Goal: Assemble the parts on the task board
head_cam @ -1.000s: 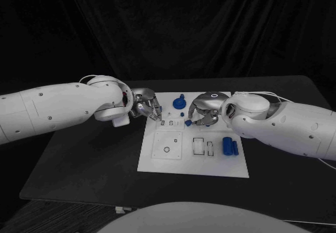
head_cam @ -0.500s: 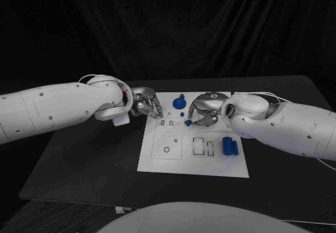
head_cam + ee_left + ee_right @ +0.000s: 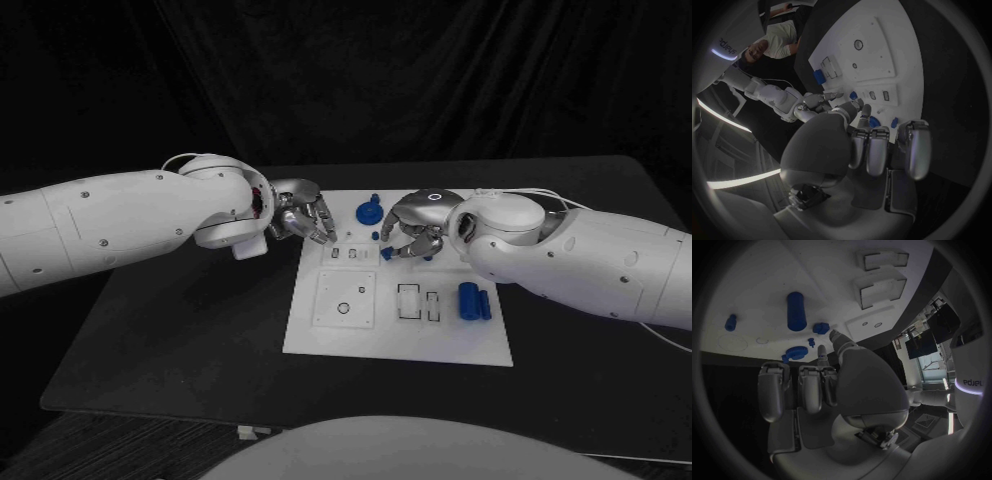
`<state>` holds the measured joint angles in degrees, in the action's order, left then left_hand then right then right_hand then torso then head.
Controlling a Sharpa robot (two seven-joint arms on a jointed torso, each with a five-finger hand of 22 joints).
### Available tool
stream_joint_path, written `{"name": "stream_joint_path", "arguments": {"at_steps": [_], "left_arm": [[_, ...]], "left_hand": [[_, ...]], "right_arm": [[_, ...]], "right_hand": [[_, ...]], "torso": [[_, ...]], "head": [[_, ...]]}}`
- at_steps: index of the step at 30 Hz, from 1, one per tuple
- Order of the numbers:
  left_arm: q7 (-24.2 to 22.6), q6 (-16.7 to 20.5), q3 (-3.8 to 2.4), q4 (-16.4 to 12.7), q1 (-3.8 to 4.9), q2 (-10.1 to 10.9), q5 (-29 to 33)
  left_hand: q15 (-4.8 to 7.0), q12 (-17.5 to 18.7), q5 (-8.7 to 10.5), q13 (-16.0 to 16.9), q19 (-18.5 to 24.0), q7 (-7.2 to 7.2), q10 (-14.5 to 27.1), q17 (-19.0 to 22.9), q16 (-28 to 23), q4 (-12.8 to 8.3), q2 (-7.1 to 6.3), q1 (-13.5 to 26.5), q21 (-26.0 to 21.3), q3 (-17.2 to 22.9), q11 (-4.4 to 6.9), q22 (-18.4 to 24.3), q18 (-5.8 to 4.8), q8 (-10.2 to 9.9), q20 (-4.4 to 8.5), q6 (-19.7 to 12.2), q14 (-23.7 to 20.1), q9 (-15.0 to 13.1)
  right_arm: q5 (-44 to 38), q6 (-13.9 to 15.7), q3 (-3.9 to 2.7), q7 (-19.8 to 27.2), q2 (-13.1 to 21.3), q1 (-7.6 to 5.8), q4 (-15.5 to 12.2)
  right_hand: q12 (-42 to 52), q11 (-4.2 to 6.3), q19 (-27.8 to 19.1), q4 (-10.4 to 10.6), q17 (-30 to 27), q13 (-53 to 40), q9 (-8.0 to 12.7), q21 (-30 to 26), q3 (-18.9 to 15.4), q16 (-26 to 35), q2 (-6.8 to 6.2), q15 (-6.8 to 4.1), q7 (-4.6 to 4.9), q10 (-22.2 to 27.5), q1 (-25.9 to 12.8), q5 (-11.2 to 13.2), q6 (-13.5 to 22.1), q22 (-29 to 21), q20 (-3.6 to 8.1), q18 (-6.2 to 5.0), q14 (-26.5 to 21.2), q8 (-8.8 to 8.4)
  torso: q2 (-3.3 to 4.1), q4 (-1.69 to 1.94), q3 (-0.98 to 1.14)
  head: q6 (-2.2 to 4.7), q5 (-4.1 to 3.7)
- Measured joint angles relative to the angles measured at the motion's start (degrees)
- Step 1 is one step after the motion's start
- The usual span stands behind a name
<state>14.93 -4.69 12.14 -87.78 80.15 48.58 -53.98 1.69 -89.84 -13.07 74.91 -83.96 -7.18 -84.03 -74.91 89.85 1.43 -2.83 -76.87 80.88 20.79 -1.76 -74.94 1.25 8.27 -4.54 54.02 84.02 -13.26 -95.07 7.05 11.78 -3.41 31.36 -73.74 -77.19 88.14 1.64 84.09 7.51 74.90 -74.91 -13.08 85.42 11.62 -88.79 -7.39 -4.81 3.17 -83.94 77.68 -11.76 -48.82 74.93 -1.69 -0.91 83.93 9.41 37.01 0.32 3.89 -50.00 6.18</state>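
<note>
The white task board (image 3: 433,340) lies mid-table. My right hand (image 3: 411,225) hovers over its far middle and reaches for a small blue part (image 3: 385,253) at its fingertips, right beside the small slots (image 3: 348,254). That blue part (image 3: 820,328) sits against a fingertip (image 3: 834,335). My left hand (image 3: 300,222) is at the board's far left edge with its fingers bent down toward the slots and nothing in them. A round blue part (image 3: 371,212) stands between the two hands. A blue cylinder (image 3: 469,300) lies on the board's right side.
A square plate with holes (image 3: 346,300) and two rectangular frames (image 3: 411,300) occupy the board's middle. A thinner blue piece (image 3: 485,303) lies beside the cylinder. Black table (image 3: 173,350) surrounds the board on all sides.
My right arm and hand have edged slightly left, bringing the fingers closer to the small blue part. The left hand has stayed put.
</note>
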Motion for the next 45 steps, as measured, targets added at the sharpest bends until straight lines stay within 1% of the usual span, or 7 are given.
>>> {"name": "stream_joint_path", "arguments": {"at_steps": [4,19,21,22,28,33,45], "left_arm": [[0.0,-0.09,0.0,0.16,0.0,-0.01,-0.02],[0.0,-0.37,0.01,0.43,0.0,-0.23,-0.06],[0.0,-0.4,0.01,0.48,0.0,-0.23,-0.06],[0.0,-0.42,0.01,0.49,0.0,-0.25,-0.06],[0.0,-0.58,0.01,0.49,0.0,-0.34,-0.07],[0.01,-0.77,0.01,0.48,0.0,-0.39,-0.08],[0.04,-1.26,0.0,0.59,0.0,-0.62,-0.09]], "left_hand": [[0.01,0.0,0.0,0.0,0.07,0.01,0.0,0.0,0.0,0.17,0.23,0.23,-0.24,-0.17,0.0,0.0,0.0,0.0,-0.07,0.02,0.0,0.08],[-0.17,0.0,0.0,0.0,0.07,0.02,0.2,0.0,0.0,0.5,0.46,0.45,-0.93,-0.49,-0.2,0.01,0.04,0.0,-0.06,0.02,-0.18,0.22],[-0.17,0.0,0.0,0.0,0.07,0.02,0.2,0.0,0.0,0.63,0.46,0.45,-1.06,-0.63,-0.2,0.01,0.93,0.0,-0.06,0.02,-0.18,0.26],[-0.17,0.1,0.0,0.0,0.01,0.02,0.2,0.0,0.0,0.63,0.46,0.45,-1.18,-0.63,-0.2,0.01,0.94,0.0,-0.12,0.02,-0.18,0.26],[-0.38,0.26,0.0,0.0,-0.14,0.02,0.2,0.0,0.0,0.79,0.69,0.22,-1.33,-0.78,-0.2,0.02,0.93,0.0,-0.27,0.02,0.03,0.31],[-0.38,0.26,0.0,0.0,-0.14,0.02,0.2,0.0,0.0,0.79,0.69,0.22,-1.59,-0.78,-0.2,0.02,0.93,0.0,-0.27,0.02,0.03,0.31],[-0.38,0.78,0.0,0.0,0.07,0.02,0.2,0.0,0.0,0.94,1.14,-0.23,-2.15,-0.93,-0.2,0.02,0.92,0.22,-0.48,0.03,0.03,0.44]], "right_arm": [[-0.31,-0.38,0.0,-0.09,-0.93,0.0,0.86],[-3.28,-3.84,-0.01,-0.45,-2.29,0.14,2.5],[-3.52,-4.2,-0.01,-0.52,-2.37,0.23,2.65],[-3.6,-4.27,-0.01,-0.54,-2.41,0.26,2.7],[-4.21,-3.99,-0.01,-0.61,-2.59,0.63,3.15],[-4.59,-3.36,-0.01,-0.61,-2.72,0.97,3.66],[-5.08,-1.01,-0.01,-0.37,-2.89,1.63,4.6]], "right_hand": [[0.0,0.0,0.0,0.16,0.0,0.0,0.0,0.0,-0.16,0.0,0.0,0.0,0.37,0.0,0.0,-0.4,-0.51,0.0,0.0,0.0,0.0,0.0],[0.0,0.0,-0.17,0.86,0.0,0.0,-0.11,0.0,-1.18,0.0,-0.39,-0.21,0.1,0.0,-0.4,0.33,-1.36,-0.01,0.17,0.0,0.21,0.24],[0.0,0.0,-0.17,0.86,0.01,0.0,-0.11,0.0,-1.18,0.0,-0.39,-0.21,0.1,0.0,-0.4,0.33,-1.36,-0.01,0.17,0.0,0.21,0.24],[0.0,0.0,-0.17,0.86,0.02,0.01,-0.13,0.0,-1.18,0.0,-0.39,-0.21,0.1,0.0,-0.4,0.32,-1.36,-0.01,0.17,0.0,0.21,0.24],[0.0,0.0,-0.17,0.86,0.04,0.0,-0.39,0.0,-1.18,0.0,-0.75,-0.21,0.3,0.0,0.01,-0.9,-1.96,-0.02,0.17,0.0,0.21,0.57],[0.0,0.0,-0.17,0.86,0.04,0.01,-0.51,0.0,-1.18,0.0,-0.21,-0.21,0.3,0.0,0.66,-2.22,-1.96,-0.02,0.17,0.0,0.21,0.56],[0.0,0.02,-0.17,0.39,0.03,0.01,-1.08,0.0,-0.7,0.0,0.32,-0.24,-0.02,-0.02,1.18,-3.9,-3.98,-0.02,0.17,0.0,0.18,1.35]], "torso": [[0.01,0.03,-0.01],[0.04,0.04,-0.1],[0.07,0.04,-0.12],[0.07,0.04,-0.13],[0.07,-0.01,-0.16],[0.07,-0.03,-0.17],[0.02,-0.02,-0.03]], "head": [[0.0,-0.01],[0.0,-0.09],[0.0,-0.14],[0.0,-0.14],[0.0,0.03],[0.0,-0.03],[0.0,-0.08]]}}
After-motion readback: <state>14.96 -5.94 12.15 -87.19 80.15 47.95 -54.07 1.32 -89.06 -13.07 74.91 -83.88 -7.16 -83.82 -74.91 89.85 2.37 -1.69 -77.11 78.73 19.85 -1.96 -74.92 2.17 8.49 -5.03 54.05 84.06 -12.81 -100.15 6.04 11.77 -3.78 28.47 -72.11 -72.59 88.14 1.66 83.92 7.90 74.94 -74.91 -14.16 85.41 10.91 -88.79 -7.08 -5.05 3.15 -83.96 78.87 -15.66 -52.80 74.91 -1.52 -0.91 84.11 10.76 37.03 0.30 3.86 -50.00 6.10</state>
